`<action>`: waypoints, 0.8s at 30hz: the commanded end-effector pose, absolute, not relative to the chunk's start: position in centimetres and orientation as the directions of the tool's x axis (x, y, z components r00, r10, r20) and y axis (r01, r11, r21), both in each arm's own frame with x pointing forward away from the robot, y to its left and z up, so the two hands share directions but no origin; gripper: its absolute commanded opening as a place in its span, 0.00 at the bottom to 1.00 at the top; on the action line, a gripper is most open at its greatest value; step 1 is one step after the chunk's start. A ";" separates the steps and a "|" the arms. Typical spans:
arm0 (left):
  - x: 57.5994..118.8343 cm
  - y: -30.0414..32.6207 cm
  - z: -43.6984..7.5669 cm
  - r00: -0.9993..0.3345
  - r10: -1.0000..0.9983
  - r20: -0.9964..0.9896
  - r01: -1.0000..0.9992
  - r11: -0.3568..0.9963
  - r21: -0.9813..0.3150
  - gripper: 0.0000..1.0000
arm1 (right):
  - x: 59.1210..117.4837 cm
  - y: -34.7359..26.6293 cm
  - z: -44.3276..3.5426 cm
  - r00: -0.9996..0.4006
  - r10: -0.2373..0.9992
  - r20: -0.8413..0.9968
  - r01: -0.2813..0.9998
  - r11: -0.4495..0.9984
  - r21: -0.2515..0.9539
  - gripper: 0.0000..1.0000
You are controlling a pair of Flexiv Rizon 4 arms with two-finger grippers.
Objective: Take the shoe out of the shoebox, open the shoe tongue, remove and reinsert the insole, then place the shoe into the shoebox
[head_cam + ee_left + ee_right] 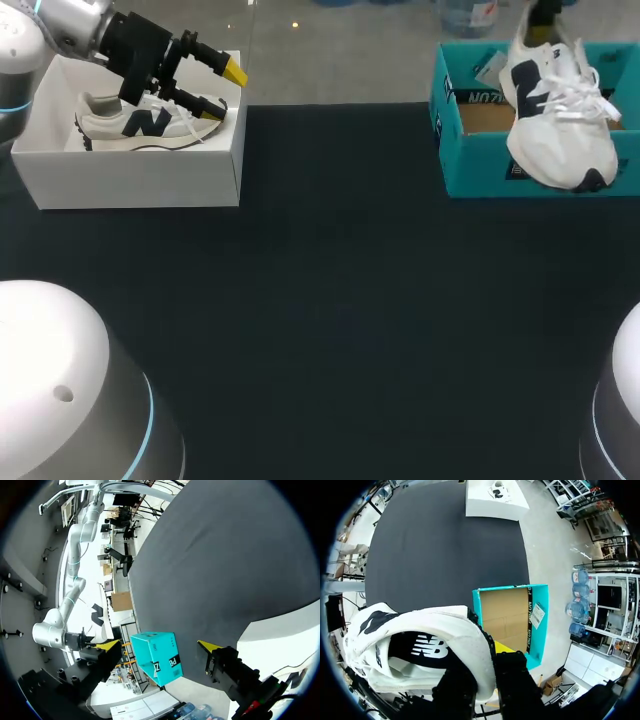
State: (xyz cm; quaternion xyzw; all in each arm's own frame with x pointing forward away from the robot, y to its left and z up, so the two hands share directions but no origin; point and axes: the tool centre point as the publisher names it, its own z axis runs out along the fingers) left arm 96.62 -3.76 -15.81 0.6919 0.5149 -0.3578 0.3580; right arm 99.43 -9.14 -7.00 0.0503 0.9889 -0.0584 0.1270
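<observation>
A white shoe with dark patches (560, 110) hangs toe-down over the open teal shoebox (480, 160), its heel collar held from above by my right gripper (540, 25). In the right wrist view the shoe (420, 645) fills the space around my right gripper (485, 652), which is shut on its heel collar, and the teal shoebox (512, 615) lies empty beneath. My left gripper (225, 90) stands open well above and off to the side of a second white shoe (145, 122) lying in a white box (130, 175). In the left wrist view my left gripper (157, 645) holds nothing; the teal shoebox (160, 662) shows far ahead.
The black table mat (330, 330) spreads between the two boxes. The white box (495, 500) with its shoe is at the far corner in the right wrist view. My arms' round bases (60, 390) sit at the near corners.
</observation>
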 end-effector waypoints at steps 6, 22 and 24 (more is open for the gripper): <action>96.7 -3.7 -15.8 0.215 0.458 -0.863 0.968 -0.217 0.126 1.00 | 100.5 -15.2 -7.1 -0.966 0.037 -0.257 0.042 0.999 -0.015 0.00; 96.7 -3.7 -15.8 0.215 0.458 -0.863 0.968 -0.217 0.126 1.00 | 100.5 -15.2 -7.1 -0.966 0.037 -0.257 0.042 0.999 -0.015 0.00; 96.7 -3.7 -15.8 0.215 0.458 -0.863 0.968 -0.217 0.126 1.00 | 100.5 -15.2 -7.1 -0.966 0.037 -0.257 0.042 0.999 -0.015 0.00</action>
